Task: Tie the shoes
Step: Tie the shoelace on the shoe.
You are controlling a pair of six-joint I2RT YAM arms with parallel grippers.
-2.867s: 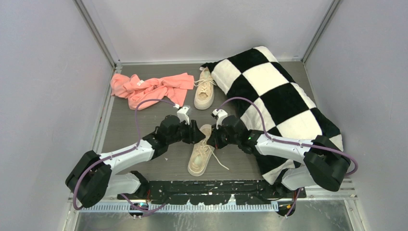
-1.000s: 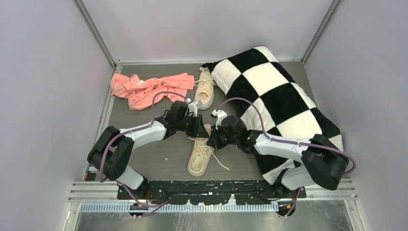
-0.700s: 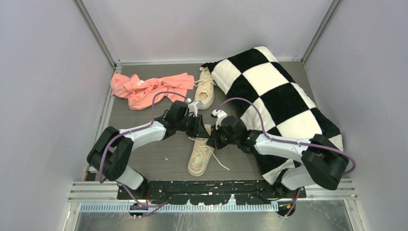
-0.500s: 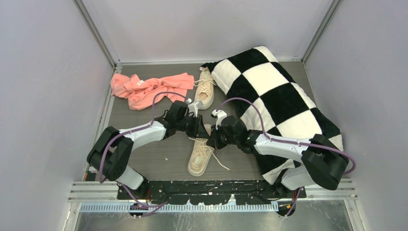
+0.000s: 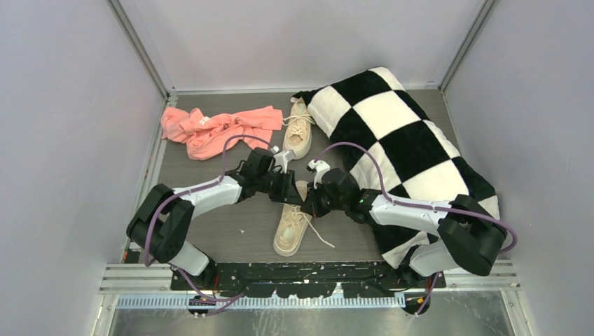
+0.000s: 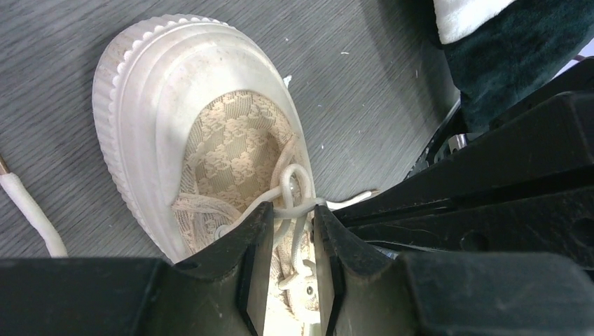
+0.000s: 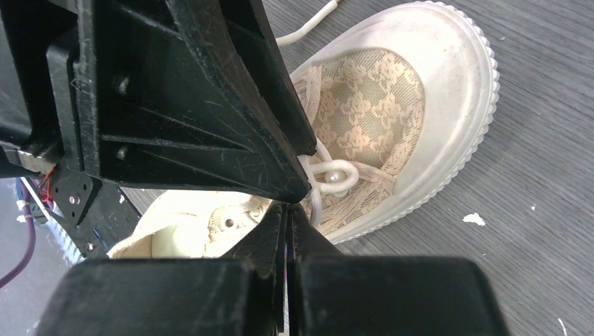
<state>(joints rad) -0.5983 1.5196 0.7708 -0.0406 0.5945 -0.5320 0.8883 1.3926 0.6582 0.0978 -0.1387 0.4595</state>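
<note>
The near shoe (image 5: pixel 289 227) lies heel toward me between both arms, its cream lace (image 6: pixel 293 183) crossed once over the tongue. My left gripper (image 5: pixel 290 190) hangs over that crossing. In the left wrist view my left gripper (image 6: pixel 291 210) is open a little, and lace strands run between its fingertips (image 6: pixel 260 218). My right gripper (image 5: pixel 309 204) is at the same spot from the right. In the right wrist view it (image 7: pixel 288 208) is pressed shut, and a lace strand (image 7: pixel 314 199) runs down beside its tip. I cannot see whether it pinches that strand. The far shoe (image 5: pixel 299 130) stands at the back.
The black-and-white checkered pillow (image 5: pixel 399 143) fills the right side, under my right arm. The pink cloth (image 5: pixel 217 129) lies at the back left. Loose lace ends trail on the table right (image 5: pixel 323 237) and left (image 6: pixel 26 208) of the near shoe.
Since the oldest frame my left arm swung in from nearer me and set its gripper over the lace crossing. In the last second it only shifted slightly. My right gripper stayed put.
</note>
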